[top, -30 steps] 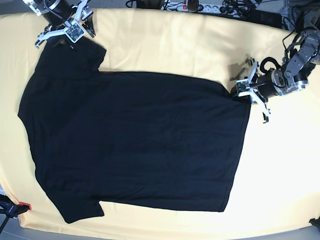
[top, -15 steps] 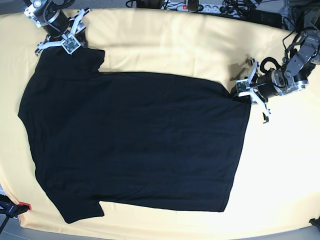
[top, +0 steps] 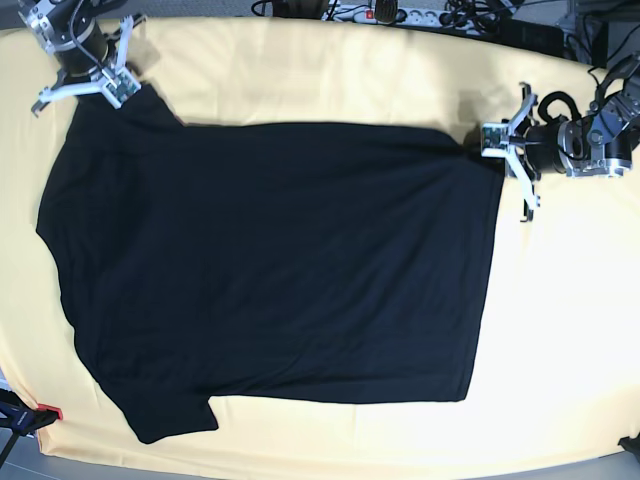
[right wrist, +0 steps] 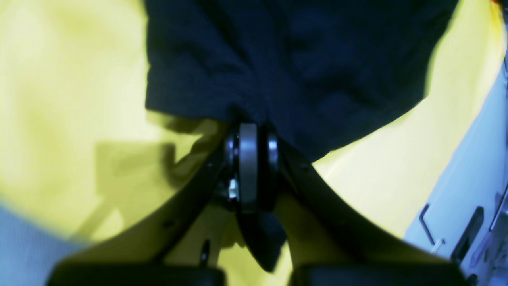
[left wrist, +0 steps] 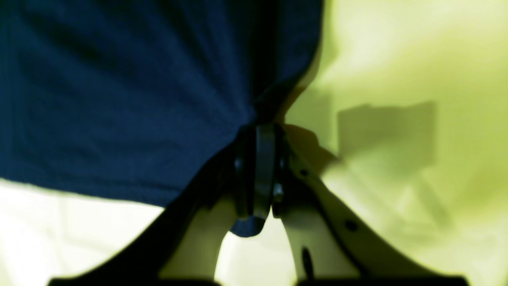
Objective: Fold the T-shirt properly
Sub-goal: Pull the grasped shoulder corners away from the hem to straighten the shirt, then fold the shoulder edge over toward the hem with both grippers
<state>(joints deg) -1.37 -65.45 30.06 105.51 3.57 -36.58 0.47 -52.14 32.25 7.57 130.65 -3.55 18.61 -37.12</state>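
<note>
The black T-shirt (top: 270,260) lies spread flat, plain side up, on the pale yellow cloth (top: 330,70). Its collar end is at the left and its hem at the right. My left gripper (top: 497,150) is at the far right, shut on the hem's upper corner; the wrist view shows its jaws pinching the dark fabric (left wrist: 119,87). My right gripper (top: 110,88) is at the upper left, shut on the upper sleeve's edge; its wrist view shows the fabric (right wrist: 293,59) bunched between the closed jaws.
Cables and a power strip (top: 380,12) lie along the far edge behind the cloth. A black stand with a red part (top: 25,415) sits at the lower left corner. Yellow cloth shows around the shirt on all sides.
Both grippers have pulled the shirt's upper edge toward the far side and outward. The upper sleeve and the hem corner moved up, and the top edge now runs straighter.
</note>
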